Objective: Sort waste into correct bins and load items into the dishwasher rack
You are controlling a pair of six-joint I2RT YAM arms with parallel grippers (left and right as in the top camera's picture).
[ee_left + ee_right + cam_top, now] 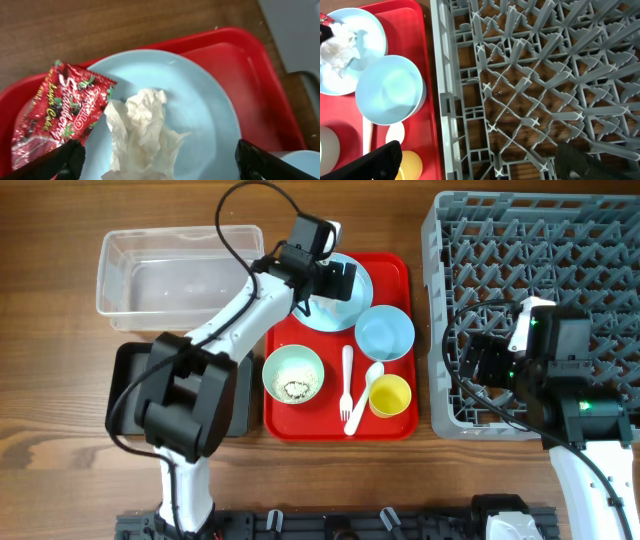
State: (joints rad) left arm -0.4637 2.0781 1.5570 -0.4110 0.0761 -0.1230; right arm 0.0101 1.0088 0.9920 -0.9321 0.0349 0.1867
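Note:
My left gripper [157,162] is open just above the light blue plate [200,100], its fingers either side of the crumpled white tissue [140,135]; the red wrapper [55,115] lies on the plate's left rim. From overhead the plate [345,305] sits at the back of the red tray. The light blue bowl [385,332], pale green bowl with rice crumbs [293,374], yellow cup [390,395], white fork [347,385] and spoon [362,395] are on the tray. My right gripper [475,162] is open and empty over the grey dishwasher rack's [520,240] left edge.
The clear tub [170,275] stands at the back left. The black tray [130,395] lies left of the red tray [395,275], partly under my left arm. The rack [530,75] fills the right wrist view, with the tray, blue bowl [390,90] and cup [410,165] to its left.

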